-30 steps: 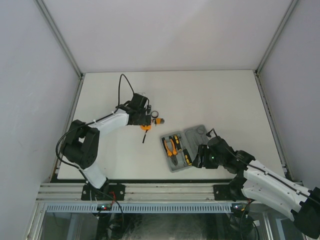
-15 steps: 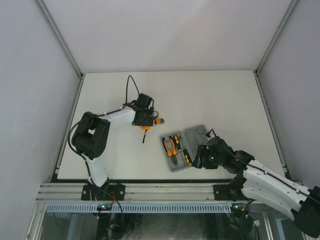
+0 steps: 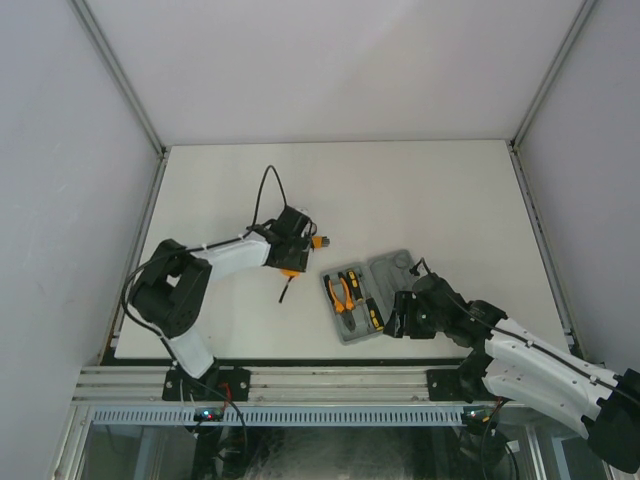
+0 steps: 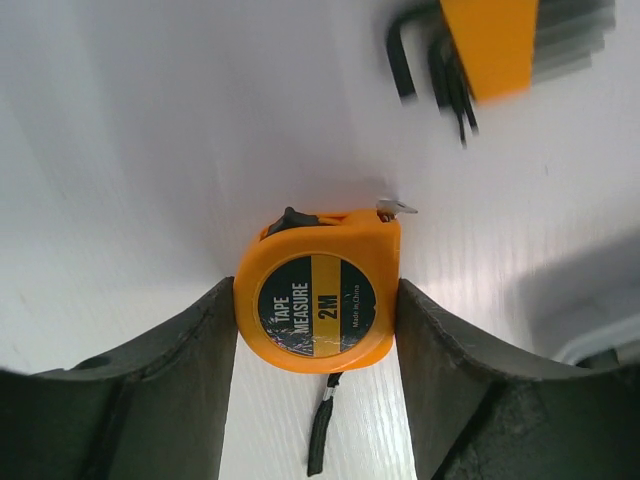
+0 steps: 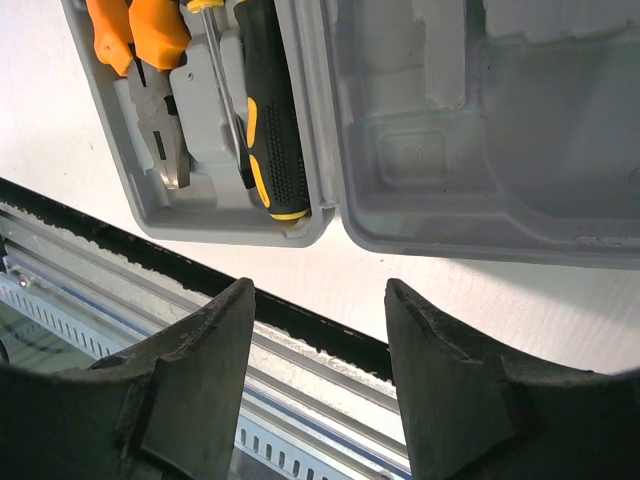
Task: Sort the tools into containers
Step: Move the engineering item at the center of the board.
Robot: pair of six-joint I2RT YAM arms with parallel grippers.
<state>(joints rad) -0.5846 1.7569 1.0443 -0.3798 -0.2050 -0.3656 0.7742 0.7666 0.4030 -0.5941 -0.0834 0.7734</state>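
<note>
Clamping the tape measure (image 4: 318, 305), left fingers (image 4: 170, 400) are closed; right fingers (image 5: 190, 380) gape empty by the grey case (image 5: 480, 150).

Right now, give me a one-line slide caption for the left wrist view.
Left gripper closed on the round orange tape measure over the white table, black-orange hex key set beyond.

left fingers (image 4: 150, 400) clamped, right fingers (image 5: 190, 385) spread

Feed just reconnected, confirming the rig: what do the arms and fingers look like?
The left arm and right arm have white links and black joints. A thin black cable loops off the left wrist. The left fingers and right fingers are broad, dark grey and matte.
</note>
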